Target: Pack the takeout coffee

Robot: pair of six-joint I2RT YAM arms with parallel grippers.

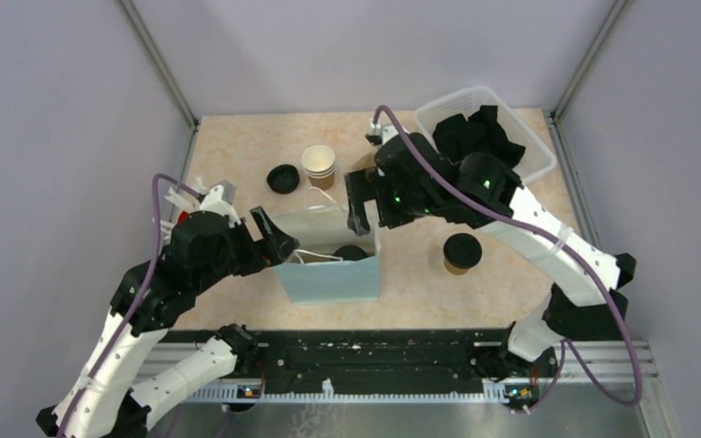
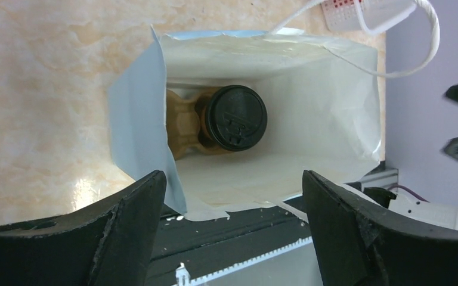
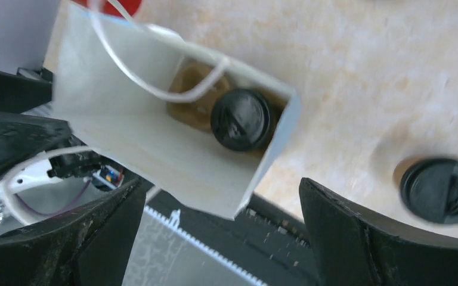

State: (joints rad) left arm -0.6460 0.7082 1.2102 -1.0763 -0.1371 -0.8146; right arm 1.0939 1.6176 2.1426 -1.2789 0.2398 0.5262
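- Left gripper [image 2: 234, 179] spread wide, empty, over bag [image 2: 137, 119] at centre.
- Right gripper [image 3: 220, 187] likewise released, empty.
- Lidded cup [image 2: 234, 117] inside bag; second cup [image 1: 462, 252] right of bag, outside.

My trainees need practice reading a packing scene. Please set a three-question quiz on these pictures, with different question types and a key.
1. True or false: the paper bag holds two lidded cups.
2. Where is the second lidded cup? A) in the white bin B) on the table, right of the bag C) held by a gripper
3. Fill in: the left gripper and right gripper are both ____.
Key: 1 false, only one lidded cup is inside; 2 B; 3 open.
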